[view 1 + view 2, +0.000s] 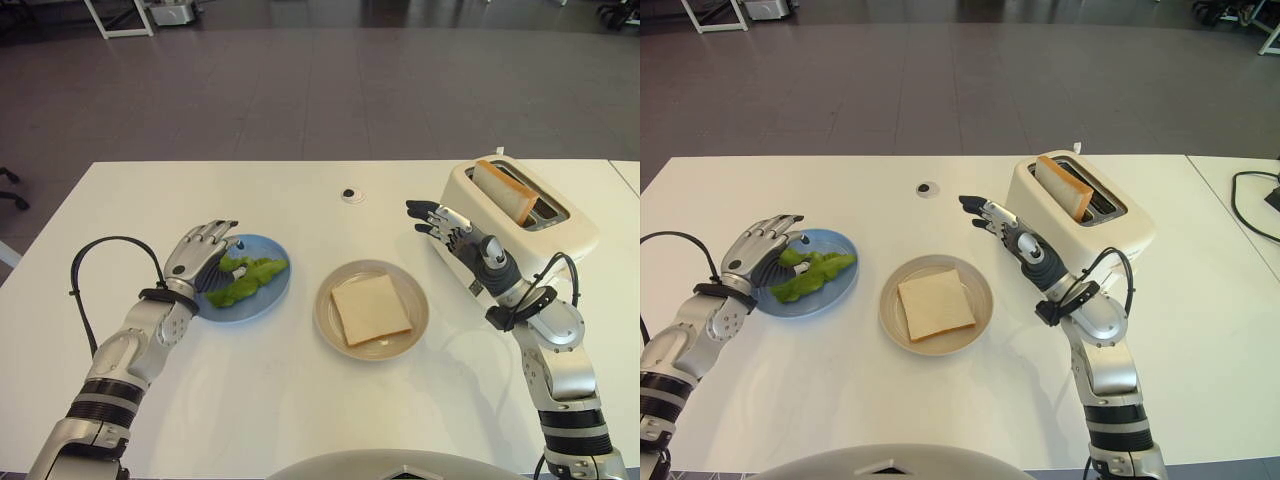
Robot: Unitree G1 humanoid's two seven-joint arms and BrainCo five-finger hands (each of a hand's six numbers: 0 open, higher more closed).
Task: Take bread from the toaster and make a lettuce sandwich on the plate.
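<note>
A cream toaster (560, 225) stands at the right with one slice of bread (505, 190) sticking up from its slot. A second slice (369, 309) lies flat on the beige plate (330, 320) in the middle. Green lettuce (250, 277) lies on a blue plate (262, 302) at the left. My left hand (200, 252) hovers at the blue plate's left rim, fingers loosely curled, holding nothing. My right hand (450, 232) is in front of the toaster's left side, fingers stretched out and empty.
A small round black-and-white fitting (349, 195) sits in the white table (300, 410) behind the plates. Black cables loop at both wrists. Bare tabletop lies in front of the plates; a second table edge shows far right.
</note>
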